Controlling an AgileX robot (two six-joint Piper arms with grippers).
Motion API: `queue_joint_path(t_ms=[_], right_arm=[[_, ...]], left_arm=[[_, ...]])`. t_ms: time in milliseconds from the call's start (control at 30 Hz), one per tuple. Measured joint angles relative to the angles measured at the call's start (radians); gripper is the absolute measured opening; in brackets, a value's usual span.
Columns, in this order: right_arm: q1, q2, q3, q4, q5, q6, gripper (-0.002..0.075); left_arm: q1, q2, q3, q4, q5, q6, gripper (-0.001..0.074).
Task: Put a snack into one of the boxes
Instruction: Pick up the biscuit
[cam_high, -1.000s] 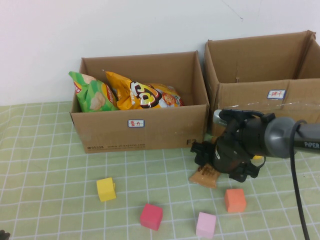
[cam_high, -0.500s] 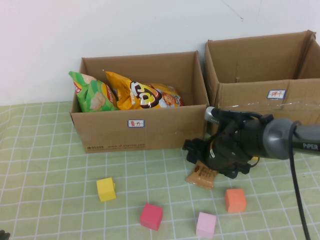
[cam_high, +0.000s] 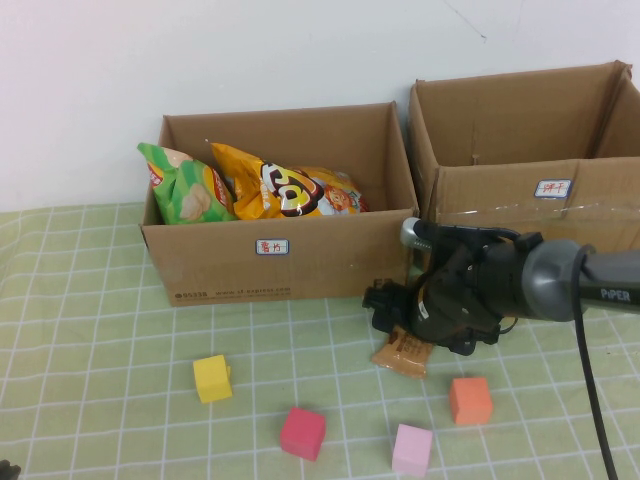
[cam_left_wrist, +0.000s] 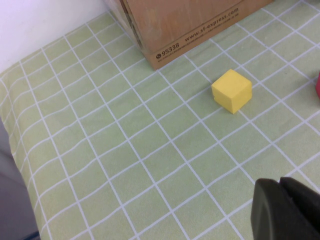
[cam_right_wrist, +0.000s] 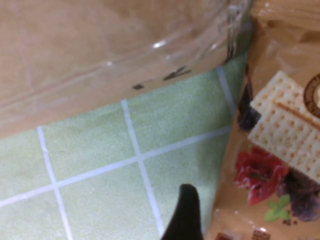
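Observation:
My right gripper (cam_high: 404, 322) is open at an orange cracker snack pack (cam_high: 401, 353), low over the cloth, just in front of the gap between the two boxes. In the right wrist view the pack (cam_right_wrist: 280, 150) fills one side, with one dark fingertip (cam_right_wrist: 185, 212) against its edge. The left cardboard box (cam_high: 300, 262) holds several chip bags (cam_high: 285, 188). The right cardboard box (cam_high: 500, 195) stands open; its inside is hidden. My left gripper (cam_left_wrist: 286, 199) is shut and empty, high over the cloth near the table's front left, apart from a yellow cube (cam_left_wrist: 231, 90).
Four cubes lie on the green checked cloth: yellow (cam_high: 212, 378), red (cam_high: 303, 432), pink (cam_high: 412, 448) and orange (cam_high: 470, 400), the last two close in front of the right gripper. A white wall stands behind the boxes.
My right gripper has moved left and slightly towards the left box. The left arm and the cubes have not moved.

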Motion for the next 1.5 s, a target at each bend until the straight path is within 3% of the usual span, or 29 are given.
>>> queue_joint_path(t_ms=[833,1133,1500], right_arm=[[0.012,0.010,-0.009,0.011,0.041,-0.167,0.0589],[0.012,0.010,-0.011,0.013,0.080,-0.190,0.0454],[0.012,-0.025,-0.006,0.017,0.157,-0.190,0.0404]], left_arm=[[0.000,0.000,0.000,0.000,0.000,0.000,-0.0001],[0.000,0.000,0.000,0.000,0.000,0.000,-0.0001],[0.000,0.000,0.000,0.000,0.000,0.000,-0.0001]])
